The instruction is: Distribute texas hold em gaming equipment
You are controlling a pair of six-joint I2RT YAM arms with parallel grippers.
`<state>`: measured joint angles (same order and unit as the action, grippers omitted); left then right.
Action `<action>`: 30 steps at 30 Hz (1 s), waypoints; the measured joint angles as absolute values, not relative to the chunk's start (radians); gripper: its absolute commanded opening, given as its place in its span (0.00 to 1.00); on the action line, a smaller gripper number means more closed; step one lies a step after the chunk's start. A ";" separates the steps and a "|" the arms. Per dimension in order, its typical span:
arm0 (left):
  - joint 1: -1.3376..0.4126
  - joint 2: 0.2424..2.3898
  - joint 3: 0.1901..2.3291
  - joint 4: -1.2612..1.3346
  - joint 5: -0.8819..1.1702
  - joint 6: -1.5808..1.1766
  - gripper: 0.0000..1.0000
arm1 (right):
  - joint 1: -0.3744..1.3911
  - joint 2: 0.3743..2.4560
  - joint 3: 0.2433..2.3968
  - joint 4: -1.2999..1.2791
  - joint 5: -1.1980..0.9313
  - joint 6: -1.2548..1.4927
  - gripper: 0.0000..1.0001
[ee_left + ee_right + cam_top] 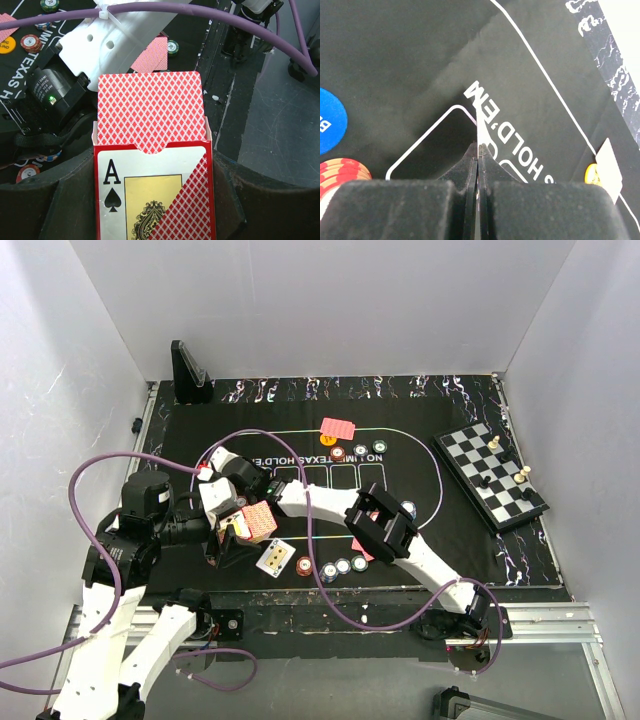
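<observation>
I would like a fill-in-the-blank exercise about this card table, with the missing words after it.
The left claw grips a card box showing the ace of ____. The cards sticking out of it have ____ backs. The right claw pinches one thin ____ edge-on.
Missing words: spades; red; card.

The right arm [390,530] slants over the mat's [430,480] middle to the box [260,523] held at near left, barring that path. Chips [343,565] and a loose card [275,558] line the near edge. A chessboard [490,478] fills the right; bare mat beside it lies open.
</observation>
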<state>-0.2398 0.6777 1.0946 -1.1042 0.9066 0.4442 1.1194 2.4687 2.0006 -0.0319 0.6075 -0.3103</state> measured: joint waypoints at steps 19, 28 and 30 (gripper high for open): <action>-0.240 0.671 1.092 -1.091 0.907 0.442 0.00 | 1.060 2.468 1.957 0.113 0.749 -0.470 0.01; -0.240 0.669 1.087 -1.089 0.906 0.441 0.00 | 1.097 2.468 1.948 0.010 0.671 -0.364 0.09; -0.240 0.669 1.087 -1.087 0.907 0.440 0.00 | 1.111 2.468 1.948 -0.019 0.646 -0.334 0.23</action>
<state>-0.2398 0.6693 1.0870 -1.0866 0.9066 0.4404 1.1110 2.4683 1.9480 -0.0189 0.6464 -0.3340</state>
